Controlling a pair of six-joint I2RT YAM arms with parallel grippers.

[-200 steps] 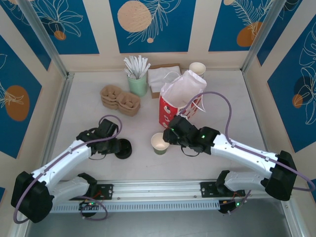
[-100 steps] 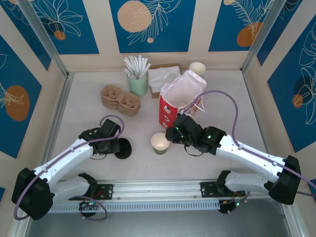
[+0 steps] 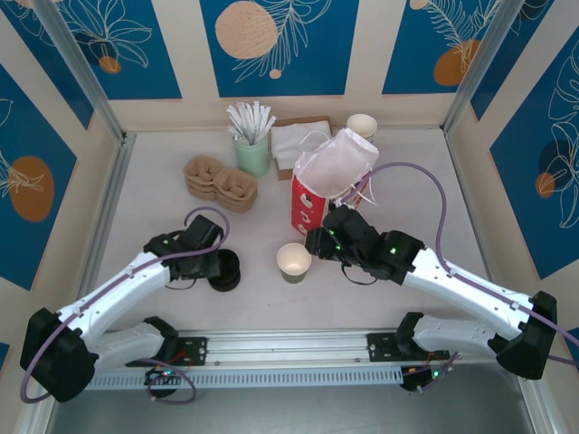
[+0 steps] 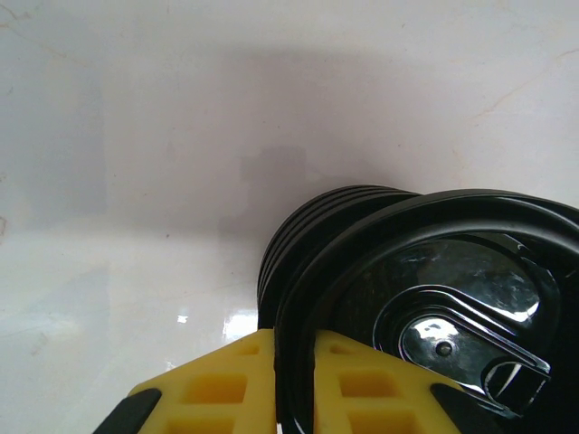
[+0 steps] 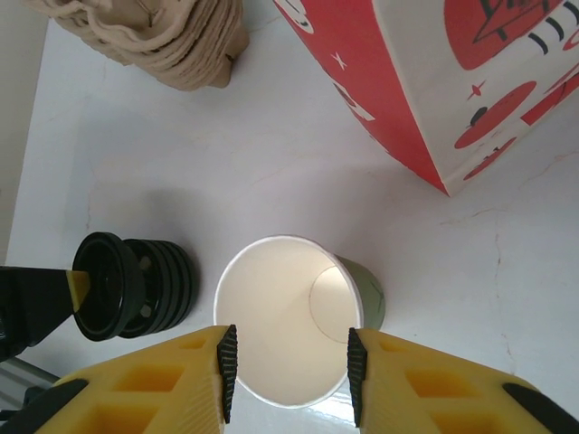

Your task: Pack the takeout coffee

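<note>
The left tool (image 4: 294, 348) is clamped on a black lid (image 4: 443, 298) near the desk's (image 3: 154, 212) front edge. The right tool (image 5: 289, 353) stands apart, just by the green cup (image 5: 276, 289).

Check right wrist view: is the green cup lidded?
No, the green cup stands open, its pale inside and bottom plainly showing from above.

I work in a mock coffee-takeout stall built as a robot cell: my arms are bolted to an aluminium rail (image 3: 298, 342) at the edge of a white worktop (image 3: 154, 208), walled by blue leaf-painted panels (image 3: 298, 54), with straws (image 3: 249, 117), napkins (image 3: 291, 137), pulp cup carriers (image 3: 220, 181), paper cups (image 3: 362, 125), a black lid (image 4: 434, 307) and a red-and-white bag (image 3: 312, 206) as stock
</note>
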